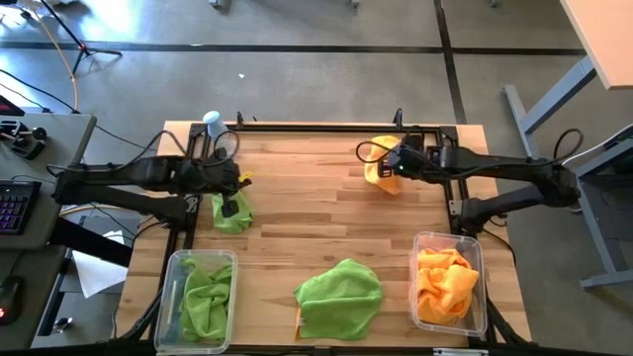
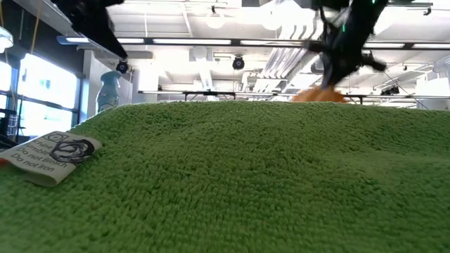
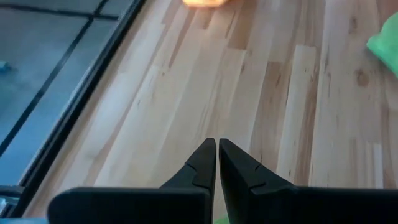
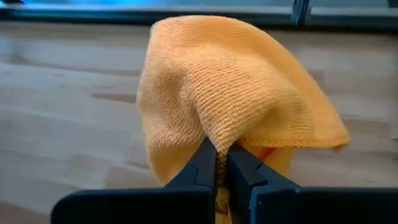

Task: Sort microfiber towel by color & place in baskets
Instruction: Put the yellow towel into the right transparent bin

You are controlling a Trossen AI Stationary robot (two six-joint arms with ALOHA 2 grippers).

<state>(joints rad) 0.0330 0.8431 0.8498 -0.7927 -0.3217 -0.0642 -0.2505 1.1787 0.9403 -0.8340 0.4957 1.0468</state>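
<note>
My left gripper (image 1: pixel 230 206) is at the table's left, shut on nothing, above a lime green microfiber towel (image 1: pixel 234 216) that lies under it. My right gripper (image 1: pixel 394 166) is at the far right, shut on an orange-yellow towel (image 4: pixel 236 81). Another green towel (image 1: pixel 341 295) lies bunched at the near middle, with an orange edge (image 1: pixel 300 322) showing under it. It fills the low view (image 2: pixel 225 176). The left basket (image 1: pixel 174 265) holds green towels. The right basket (image 1: pixel 422 242) holds orange ones. My left gripper's shut fingers (image 3: pixel 205 158) slant down toward the table, and only a sliver of green cloth (image 3: pixel 219 219) shows between them near their base. The towel lies bunched on the table below the gripper. My right gripper pinches a bunched fold of the orange towel (image 4: pixel 219 142) between its two fingertips, slanting down from the table's right. The cloth rises in a hump past the fingers and drapes down on both sides, slack. Its lower end is hidden behind the fingers.
A clear bottle (image 1: pixel 213 123) stands at the far left corner, by the black frame rail (image 1: pixel 316 127) along the far edge. Bare wood lies across the table's middle between the two arms. A white care label (image 2: pixel 53 156) sits on the near green towel.
</note>
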